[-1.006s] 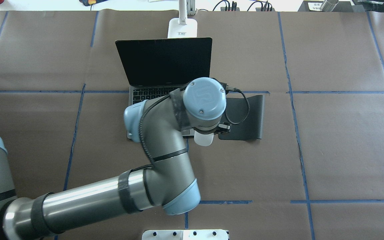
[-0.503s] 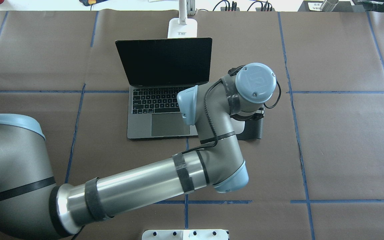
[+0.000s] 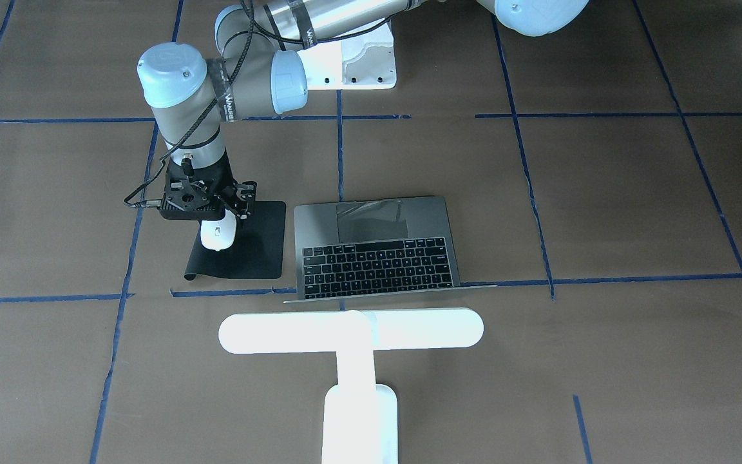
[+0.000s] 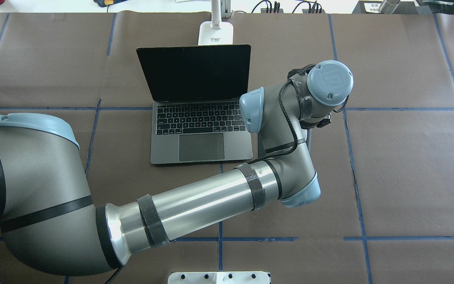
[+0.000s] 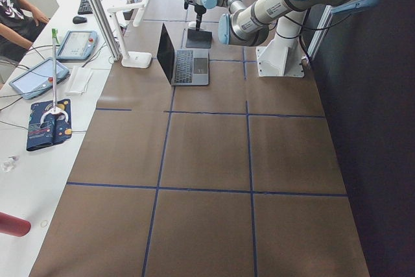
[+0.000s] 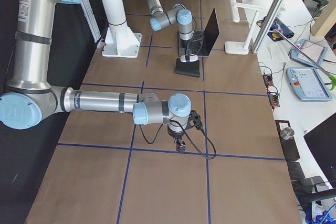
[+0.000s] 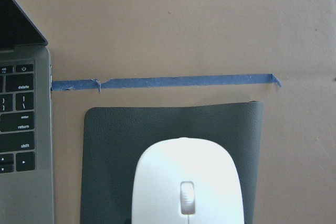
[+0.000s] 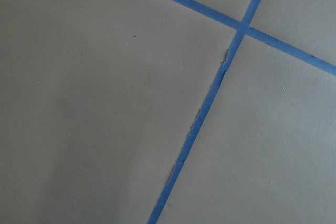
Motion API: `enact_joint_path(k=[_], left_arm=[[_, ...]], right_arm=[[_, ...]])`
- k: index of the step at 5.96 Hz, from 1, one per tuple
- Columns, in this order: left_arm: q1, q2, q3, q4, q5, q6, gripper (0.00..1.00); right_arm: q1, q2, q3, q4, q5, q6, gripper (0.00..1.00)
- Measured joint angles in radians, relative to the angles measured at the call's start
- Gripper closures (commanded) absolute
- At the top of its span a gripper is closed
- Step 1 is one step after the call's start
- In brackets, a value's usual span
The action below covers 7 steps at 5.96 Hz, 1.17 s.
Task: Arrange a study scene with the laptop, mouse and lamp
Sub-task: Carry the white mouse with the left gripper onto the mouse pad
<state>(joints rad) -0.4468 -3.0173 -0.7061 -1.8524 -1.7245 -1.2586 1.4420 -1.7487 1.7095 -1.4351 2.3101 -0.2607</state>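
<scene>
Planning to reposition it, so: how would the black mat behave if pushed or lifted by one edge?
Probably floppy: the black mat looks thin and one corner curls up, so it would likely droop when lifted. Its grained, leathery-looking surface suggests grip, so a push may buckle it rather than slide it.

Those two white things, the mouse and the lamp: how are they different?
The lamp is T-shaped, a long bar on a stem and base; the mouse is a far smaller flat oval. The lamp stands free behind the laptop screen; the mouse is beside the laptop, over the black mat, gripped by the left end effector. Both are plain white.
</scene>
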Motion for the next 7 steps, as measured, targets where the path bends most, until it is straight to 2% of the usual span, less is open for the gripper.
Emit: enact_joint_path(k=[3, 4, 5, 6, 7], left_arm=[[-0.006, -0.019, 0.031, -0.022, 0.003, 0.02, 0.0], [-0.011, -0.018, 0.022, -0.02, -0.012, 0.027, 0.0], [-0.033, -0.007, -0.005, -0.005, -0.072, 0.039, 0.0], [-0.063, 0.053, -0.104, 0.046, -0.14, 0.081, 0.0], [-0.085, 0.174, -0.3, 0.133, -0.169, 0.163, 0.0]], right_arm=[[0.0, 0.001, -0.003, 0.005, -0.001, -0.001, 0.0], [0.0, 0.002, -0.003, 0.011, -0.001, 0.0, 0.0], [0.0, 0.004, -0.004, 0.014, -0.002, 0.0, 0.0], [0.0, 0.007, -0.011, 0.014, -0.003, 0.007, 0.0], [0.0, 0.01, -0.019, 0.015, -0.003, 0.023, 0.0]])
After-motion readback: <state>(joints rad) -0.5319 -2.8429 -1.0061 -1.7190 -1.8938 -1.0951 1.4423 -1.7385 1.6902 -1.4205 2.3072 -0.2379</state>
